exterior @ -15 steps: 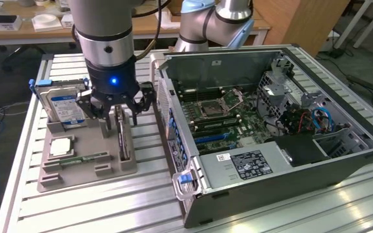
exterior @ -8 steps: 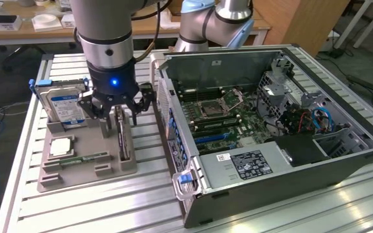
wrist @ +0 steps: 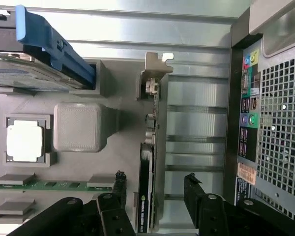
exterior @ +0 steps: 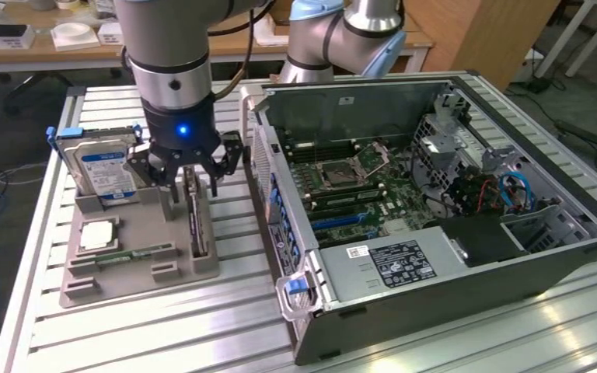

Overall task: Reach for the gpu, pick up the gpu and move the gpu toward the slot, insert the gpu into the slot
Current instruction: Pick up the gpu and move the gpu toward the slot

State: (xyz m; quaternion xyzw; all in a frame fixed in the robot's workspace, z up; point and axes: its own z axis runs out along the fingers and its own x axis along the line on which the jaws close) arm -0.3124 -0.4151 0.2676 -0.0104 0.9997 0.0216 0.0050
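Observation:
The gpu stands on its long edge in a groove of the grey holder, left of the open computer case in the exterior view. In the wrist view the gpu shows its dark edge, with its silvery bracket at the far end. My gripper hangs just above the card and is open. Its black fingers stand on either side of the card's edge without touching it, so my gripper straddles the card. The slot is a long blue strip on the green motherboard inside the case.
The holder also carries a blue-labelled hard drive, a square processor and a thin memory stick. The case wall rises close to the exterior view's right of the card. A second arm stands behind the case.

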